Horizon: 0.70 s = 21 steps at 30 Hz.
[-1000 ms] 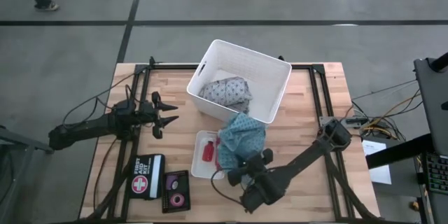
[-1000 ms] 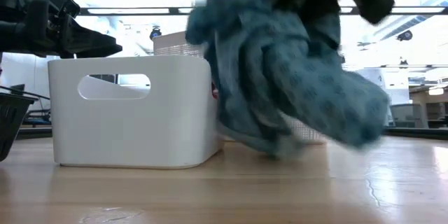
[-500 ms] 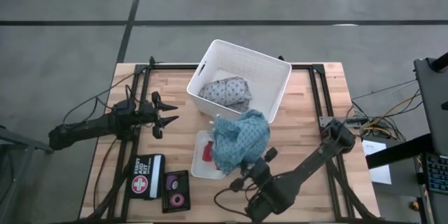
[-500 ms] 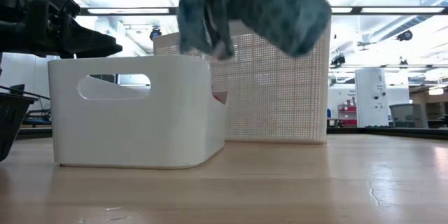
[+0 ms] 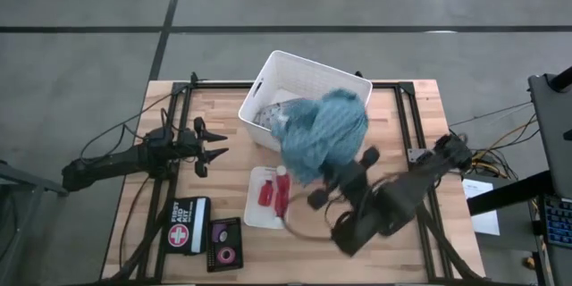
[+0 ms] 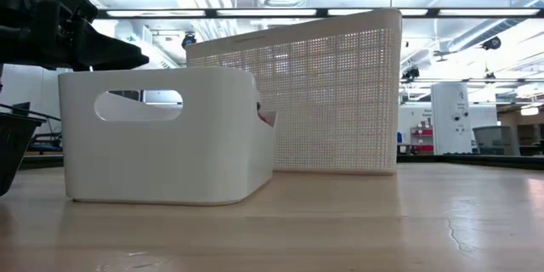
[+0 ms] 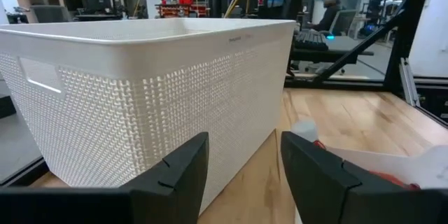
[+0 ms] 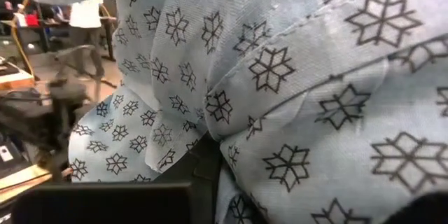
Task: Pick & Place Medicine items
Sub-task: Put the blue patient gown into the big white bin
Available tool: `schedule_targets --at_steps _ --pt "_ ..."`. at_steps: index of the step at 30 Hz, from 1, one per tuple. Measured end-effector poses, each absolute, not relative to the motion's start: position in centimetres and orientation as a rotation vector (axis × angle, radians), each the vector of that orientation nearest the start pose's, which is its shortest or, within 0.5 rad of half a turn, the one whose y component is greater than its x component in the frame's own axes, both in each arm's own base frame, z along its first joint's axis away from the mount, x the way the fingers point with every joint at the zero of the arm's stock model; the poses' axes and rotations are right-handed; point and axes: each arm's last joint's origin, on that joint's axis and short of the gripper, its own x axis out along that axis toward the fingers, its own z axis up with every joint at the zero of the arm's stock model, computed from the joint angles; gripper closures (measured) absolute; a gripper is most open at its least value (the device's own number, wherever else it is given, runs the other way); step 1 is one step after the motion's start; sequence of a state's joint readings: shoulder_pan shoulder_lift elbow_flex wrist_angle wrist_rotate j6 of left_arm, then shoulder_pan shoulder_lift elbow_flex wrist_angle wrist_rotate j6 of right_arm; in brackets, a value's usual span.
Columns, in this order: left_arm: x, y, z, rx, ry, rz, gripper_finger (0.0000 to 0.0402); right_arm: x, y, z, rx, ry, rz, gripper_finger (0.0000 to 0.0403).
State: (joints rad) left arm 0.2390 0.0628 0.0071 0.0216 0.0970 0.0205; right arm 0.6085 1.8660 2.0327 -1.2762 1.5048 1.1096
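Table (image 5: 402, 116): wood top, dark frame rails along its sides; bare boards at the right edge and the front right corner.
Basket (image 5: 349, 112): large, white, perforated walls, at the table's far middle, turned askew; a grey patterned cloth (image 5: 268, 116) lies inside.
Blue cloth (image 5: 326, 130): patterned, bunched, raised above the basket's near corner, clamped in the right gripper (image 5: 335, 179), which fills the right wrist view with fabric.
Tray (image 5: 255, 188): small, white, just in front of the basket; holds two red bottles (image 5: 266, 195), and a white cap (image 5: 282, 172) shows at the cloth's edge.
Left gripper (image 5: 213, 150): waits left of the basket over bare boards, fingers slightly apart, holding nothing.
First-aid pouch (image 5: 186, 223) and dark box (image 5: 223, 243) with pink roll (image 5: 226, 254): near the front left edge, side by side.
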Motion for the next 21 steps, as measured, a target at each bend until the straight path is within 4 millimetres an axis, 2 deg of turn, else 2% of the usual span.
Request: schedule_targets --at_steps 4,8,16,21 --pt "9.9 2.1 16.3 0.015 0.035 0.142 0.0217 29.5 14.9 42.0 0.077 0.094 -0.947 0.0336" --pt "9.9 2.1 16.3 0.015 0.035 0.142 0.0217 28.4 11.7 43.1 0.092 0.184 -0.951 0.0342" --pt "9.9 2.1 16.3 0.015 0.035 0.142 0.0217 27.4 5.6 42.4 0.029 0.387 -1.010 0.0341" --pt "9.9 2.1 16.3 0.015 0.035 0.142 0.0217 27.7 2.5 40.0 0.028 0.519 -1.065 0.0340"
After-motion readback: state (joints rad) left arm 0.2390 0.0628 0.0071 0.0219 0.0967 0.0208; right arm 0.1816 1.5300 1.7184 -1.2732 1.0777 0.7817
